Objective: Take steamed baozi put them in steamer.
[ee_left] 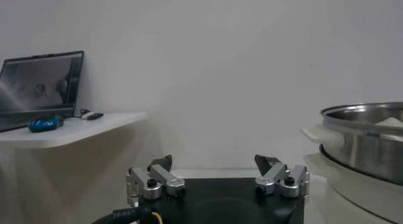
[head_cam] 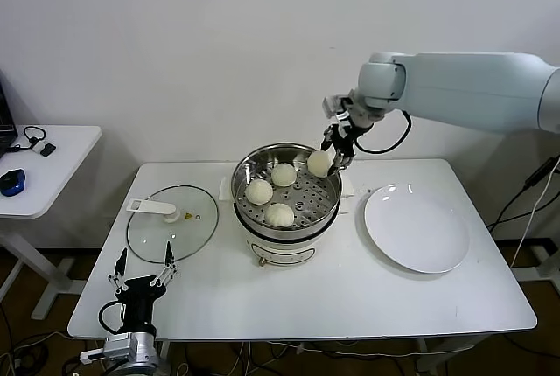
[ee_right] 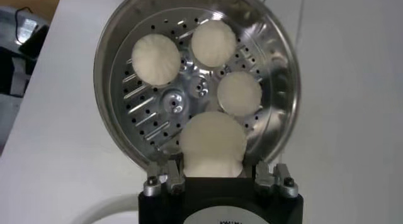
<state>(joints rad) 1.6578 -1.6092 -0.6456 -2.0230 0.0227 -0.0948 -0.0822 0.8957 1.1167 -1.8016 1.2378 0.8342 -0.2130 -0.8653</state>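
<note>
The steamer [head_cam: 248, 169] stands mid-table, and three steamed baozi lie on its perforated tray [head_cam: 259, 191] [head_cam: 283, 174] [head_cam: 280, 214]. A fourth baozi [head_cam: 319, 163] hangs over the pot's right rim, with my right gripper [head_cam: 337, 159] shut on it from above. In the right wrist view this held baozi [ee_right: 212, 143] fills the space between the jaws, above the tray's free patch, with the other baozi [ee_right: 156, 60] [ee_right: 213, 43] [ee_right: 239, 93] beyond it. My left gripper [head_cam: 142, 262] is parked open at the table's front left corner, holding nothing.
A flat glass lid [head_cam: 172, 223] lies left of the steamer. A bare white plate [head_cam: 418, 229] sits to its right. A small side table [head_cam: 52, 166] with a mouse and cable stands off to the left.
</note>
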